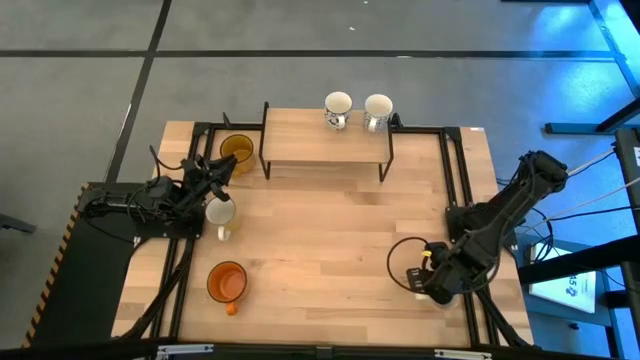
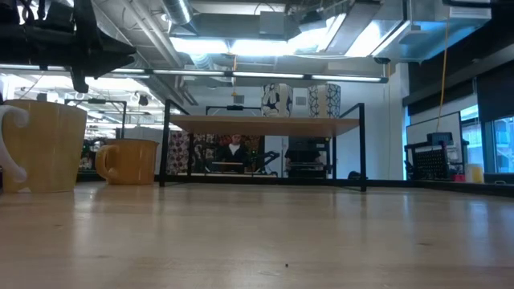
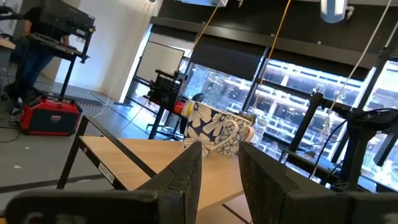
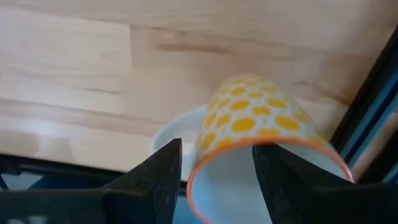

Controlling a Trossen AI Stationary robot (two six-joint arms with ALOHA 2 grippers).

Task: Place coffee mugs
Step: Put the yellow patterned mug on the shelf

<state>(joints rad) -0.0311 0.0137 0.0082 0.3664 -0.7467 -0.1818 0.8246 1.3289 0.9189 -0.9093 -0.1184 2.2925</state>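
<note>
Orange-dotted white mug point(image 4: 261, 124); bright orange mug point(image 1: 227, 282); amber mug point(image 1: 237, 150); possibly navy-flowered mug point(image 3: 214, 127).

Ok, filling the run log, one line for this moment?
left gripper open, by amber mug | right gripper part open over dotted mug's rim, table right edge | two mugs on rack

Overhead view straight down, low view level across table point(image 2: 265, 233), both showing rack point(image 1: 326, 136), wrist views close-up.

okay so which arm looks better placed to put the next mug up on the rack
Probably the right. Its gripper already has its jaws over the rim of a yellow-dotted mug, while the left gripper is empty, beside a white mug.
</note>
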